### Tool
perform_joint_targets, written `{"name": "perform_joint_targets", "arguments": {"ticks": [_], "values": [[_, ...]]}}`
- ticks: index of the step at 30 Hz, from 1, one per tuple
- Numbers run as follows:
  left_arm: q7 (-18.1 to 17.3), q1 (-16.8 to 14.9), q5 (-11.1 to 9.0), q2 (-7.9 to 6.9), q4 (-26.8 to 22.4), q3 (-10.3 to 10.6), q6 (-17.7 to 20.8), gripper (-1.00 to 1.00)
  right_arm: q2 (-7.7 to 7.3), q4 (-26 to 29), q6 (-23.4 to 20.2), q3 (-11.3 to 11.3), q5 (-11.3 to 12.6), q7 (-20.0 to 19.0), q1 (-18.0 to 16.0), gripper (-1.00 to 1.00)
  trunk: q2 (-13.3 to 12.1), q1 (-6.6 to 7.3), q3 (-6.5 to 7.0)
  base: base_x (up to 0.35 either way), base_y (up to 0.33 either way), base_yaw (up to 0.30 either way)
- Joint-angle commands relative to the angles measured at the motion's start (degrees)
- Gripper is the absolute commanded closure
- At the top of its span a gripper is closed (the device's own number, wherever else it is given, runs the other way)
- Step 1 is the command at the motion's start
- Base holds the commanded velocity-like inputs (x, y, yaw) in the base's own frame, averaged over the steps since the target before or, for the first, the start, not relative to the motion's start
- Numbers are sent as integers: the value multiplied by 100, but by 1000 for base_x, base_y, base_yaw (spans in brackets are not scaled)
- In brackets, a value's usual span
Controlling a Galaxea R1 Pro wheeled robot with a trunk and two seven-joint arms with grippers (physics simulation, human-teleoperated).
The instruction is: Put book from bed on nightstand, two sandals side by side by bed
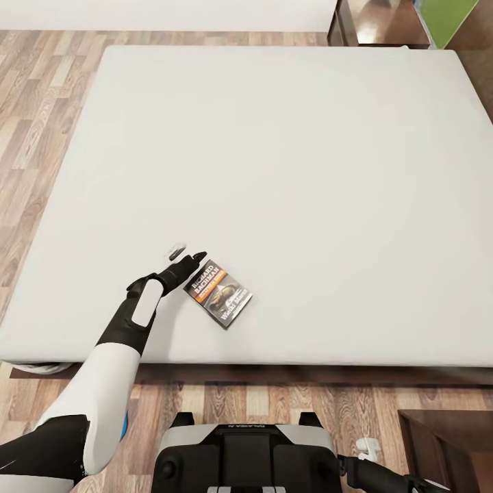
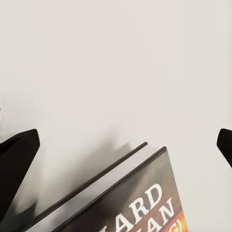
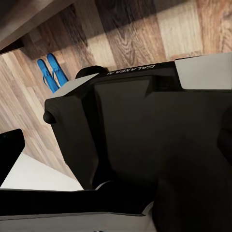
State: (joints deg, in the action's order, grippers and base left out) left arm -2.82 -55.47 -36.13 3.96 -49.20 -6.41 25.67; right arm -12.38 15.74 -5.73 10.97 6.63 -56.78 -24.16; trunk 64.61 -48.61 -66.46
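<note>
Where the left claw (image 1: 186, 259) gapes: book (image 1: 220, 293) just beside, on bed (image 1: 287, 171).

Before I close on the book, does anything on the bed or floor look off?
The book lies skewed on the mattress near its front edge, its cover shut in the left wrist view. The left gripper is open beside it. The sandals lie together on the floor.

Bedroom: large bed (image 1: 274, 137), wood-plank floor (image 1: 34, 103), dark nightstand (image 1: 380, 20).
</note>
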Motion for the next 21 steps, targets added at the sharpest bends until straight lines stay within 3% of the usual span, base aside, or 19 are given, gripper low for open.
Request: {"name": "perform_joint_targets", "arguments": {"ticks": [1, 8, 13, 21], "values": [[-8, 1, -26, 9, 6, -27, 67, -100, -1, -1, -59, 1, 49, -20, -1, -100, 2, -1, -3, 0, 0, 0], [-8, 1, -26, 10, 7, -27, 63, -100, -1, -1, -59, 1, 49, -19, -1, -100, 2, -1, -3, 0, 0, 0], [-6, 1, -26, 12, 7, -27, 66, -100, -1, -1, -59, 1, 48, -22, -1, -100, -199, 109, 87, 0, 0, 0], [-7, 2, -26, 17, 7, -27, 69, -100, -1, -1, -59, 1, 43, -27, -1, -100, -199, 109, 87, 0, 0, 0]]}}
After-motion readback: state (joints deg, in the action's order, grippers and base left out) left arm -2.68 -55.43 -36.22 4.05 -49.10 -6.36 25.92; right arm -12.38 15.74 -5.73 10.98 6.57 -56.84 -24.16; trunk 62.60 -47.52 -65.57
